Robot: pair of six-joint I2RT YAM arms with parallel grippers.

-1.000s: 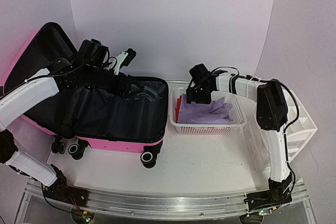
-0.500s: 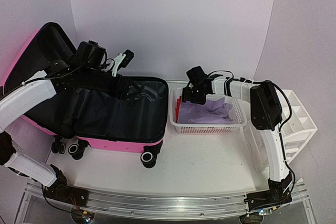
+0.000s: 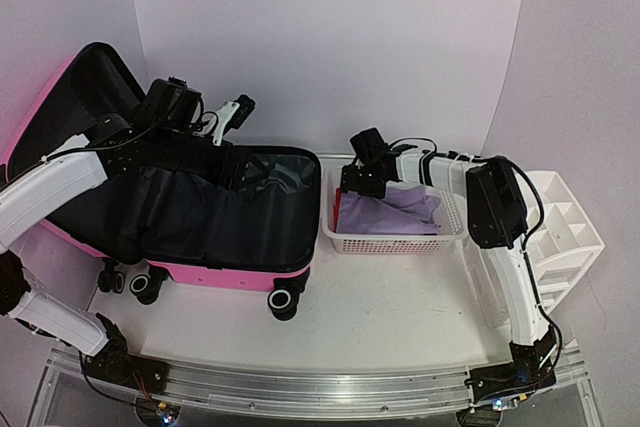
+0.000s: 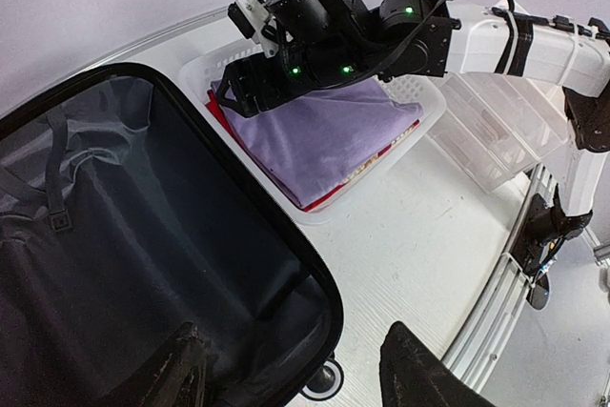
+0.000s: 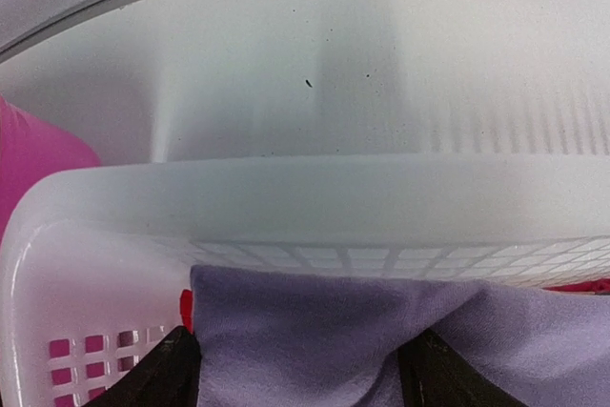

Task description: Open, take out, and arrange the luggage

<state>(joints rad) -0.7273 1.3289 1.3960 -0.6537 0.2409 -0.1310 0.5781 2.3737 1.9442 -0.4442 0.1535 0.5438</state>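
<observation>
**A:** Two arms to account for. Start at nine o'clock.

**B:** The luggage (image 3: 230, 222) lies open on the nine o'clock side of the table (image 3: 400, 307). Its lid is propped up toward ten o'clock and the black lining is showing. I can make out nothing loose in the near half. The left gripper (image 3: 240, 107) hovers over the far edge with its fingers spread and empty. It has barely stirred in the last second.

**A:** And moving toward three?

**B:** Just beside the luggage, at its three o'clock, the white basket (image 3: 395, 243) holds a purple cloth (image 3: 395, 212) lying over a red item (image 4: 374, 165). That's where the change is. The right gripper (image 3: 355, 185) has slid from the middle of the basket to its ten o'clock corner. The cloth was bunched a second ago and now lies flatter.

**A:** Is it gripping the cloth?

**B:** I'd say not. In the wrist view its fingers stand wide apart with the cloth's edge between them and no pinch. Whether the pads brush the fabric, I cannot tell.

**A:** What does that mean for the task?

**B:** I judge the opening done and the taking out largely done. This looks like arranging, with the stack being squared in the basket. The drawer organizer (image 3: 570, 232), farthest toward three o'clock, has the basket right beside it.
</observation>
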